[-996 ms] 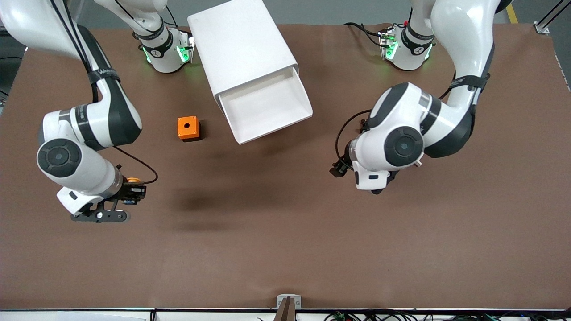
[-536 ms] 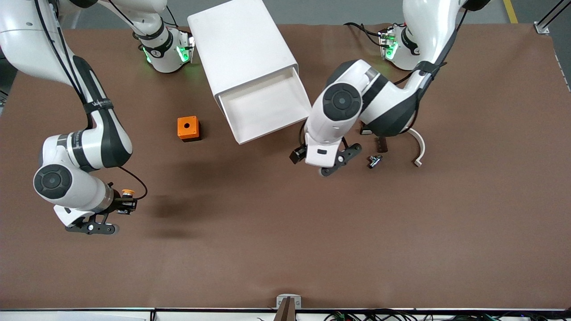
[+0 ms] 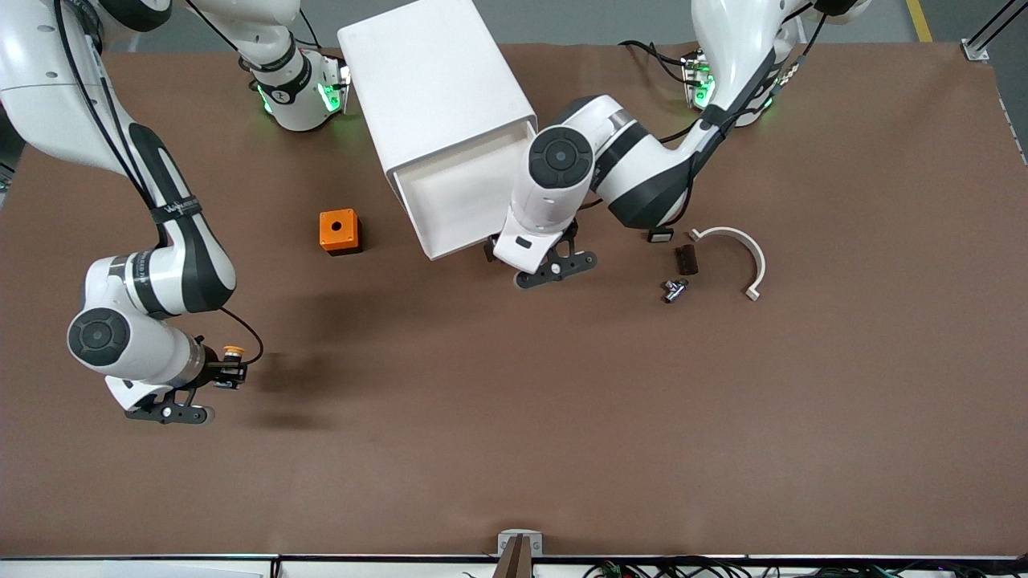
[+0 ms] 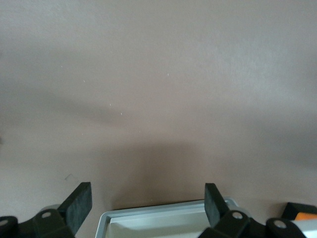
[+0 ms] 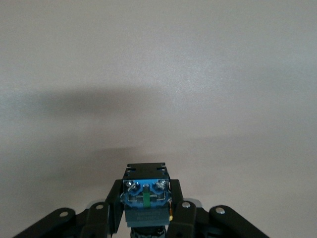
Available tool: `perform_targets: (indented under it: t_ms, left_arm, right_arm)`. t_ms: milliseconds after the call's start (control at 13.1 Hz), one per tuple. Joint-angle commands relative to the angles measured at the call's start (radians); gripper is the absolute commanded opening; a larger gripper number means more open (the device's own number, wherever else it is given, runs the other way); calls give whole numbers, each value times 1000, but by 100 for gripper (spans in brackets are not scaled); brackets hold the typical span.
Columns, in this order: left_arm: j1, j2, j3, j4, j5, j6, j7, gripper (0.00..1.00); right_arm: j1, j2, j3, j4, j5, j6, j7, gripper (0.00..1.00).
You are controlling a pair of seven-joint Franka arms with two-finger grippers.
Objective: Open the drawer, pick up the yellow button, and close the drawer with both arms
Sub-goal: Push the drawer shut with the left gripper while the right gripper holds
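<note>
Button (image 3: 233, 352): clamped in right gripper (image 3: 227, 375) jaws, over bench (image 3: 514, 449), 7 o'clock of orange cube (image 3: 339, 231). Drawer (image 3: 470, 193): pulled open; left gripper (image 3: 554, 269), jaws apart, at its front edge.

My left pincer (image 3: 554, 269) has swung from the right-centre of the frame to the open drawer (image 3: 474, 197) front; my right pincer (image 3: 229, 376), gripping the button (image 3: 233, 352), dropped slightly lower.

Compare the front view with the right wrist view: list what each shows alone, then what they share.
Front view only: the cabinet with its open drawer, the open left gripper at the drawer's front edge, the orange cube. Right wrist view only: the button's blue base, clamped between the fingers. Shared: the right gripper shut on the button, and the brown table.
</note>
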Motion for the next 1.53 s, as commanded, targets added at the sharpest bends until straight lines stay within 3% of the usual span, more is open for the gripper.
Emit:
perform_targets:
  t_ms: [0, 460, 919, 996, 1226, 1456]
  left_arm:
    - [-35, -19, -1, -30, 17, 9, 5, 100]
    - [-101, -17, -21, -43, -1, -20, -82, 100]
    - [-103, 32, -146, -43, -1, -20, -211, 100]
    - [-103, 40, -163, -43, -1, -20, -226, 100]
    - [-111, 57, -186, -43, -1, -20, -253, 100]
    - [-102, 52, -185, -40, -1, -20, -262, 100]
  right_arm:
    - [-20, 3, 1, -23, 15, 32, -53, 6]
    - [-37, 31, -14, -72, 15, 135, -79, 6]
    - [-42, 48, -27, -126, 15, 216, -78, 12]
    - [-40, 49, -27, -124, 15, 211, -70, 22]
    - [-40, 46, -25, -118, 17, 205, -64, 100]
    - [-43, 34, -19, -112, 18, 205, -67, 100]
